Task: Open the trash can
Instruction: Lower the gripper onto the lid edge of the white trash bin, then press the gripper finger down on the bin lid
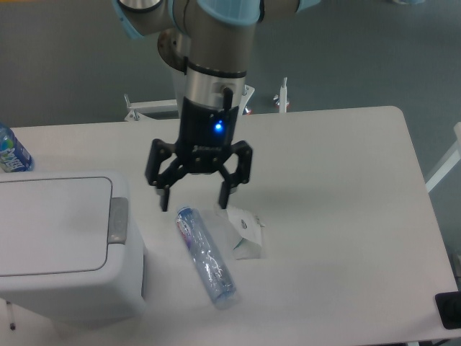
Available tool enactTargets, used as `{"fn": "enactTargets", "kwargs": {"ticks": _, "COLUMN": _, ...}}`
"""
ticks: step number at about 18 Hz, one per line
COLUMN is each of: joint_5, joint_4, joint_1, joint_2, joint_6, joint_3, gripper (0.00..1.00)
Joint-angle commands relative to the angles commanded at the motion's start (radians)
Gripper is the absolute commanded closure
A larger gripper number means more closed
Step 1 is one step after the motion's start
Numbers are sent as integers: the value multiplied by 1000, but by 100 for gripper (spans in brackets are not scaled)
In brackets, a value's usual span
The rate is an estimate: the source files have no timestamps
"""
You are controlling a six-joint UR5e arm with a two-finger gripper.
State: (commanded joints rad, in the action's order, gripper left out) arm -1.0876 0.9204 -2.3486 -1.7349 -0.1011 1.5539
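The trash can (61, 245) is a large white bin at the left front of the table, its flat lid down. A grey push tab (118, 220) runs along the lid's right edge. My gripper (193, 205) hangs open above the table, just right of the tab and over the top end of a lying bottle. Nothing is between its fingers.
A clear plastic bottle (206, 256) lies on the table right of the bin. A crumpled white carton (243, 234) sits beside it. Another bottle (11, 153) shows at the left edge, behind the bin. A dark object (449, 310) sits at the table's front right corner.
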Motion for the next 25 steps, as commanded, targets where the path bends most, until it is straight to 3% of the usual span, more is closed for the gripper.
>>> {"fn": "enactTargets", "kwargs": {"ticks": 7, "joint_5": -1, "joint_4": 0, "joint_1": 38, "joint_2": -25, "joint_6": -2, "joint_3": -3, "gripper": 0}}
{"fn": "enactTargets", "kwargs": {"ticks": 25, "joint_5": -8, "joint_4": -2, "joint_1": 55, "joint_2": -61, "joint_6": 1, "joint_3": -5, "gripper": 0}}
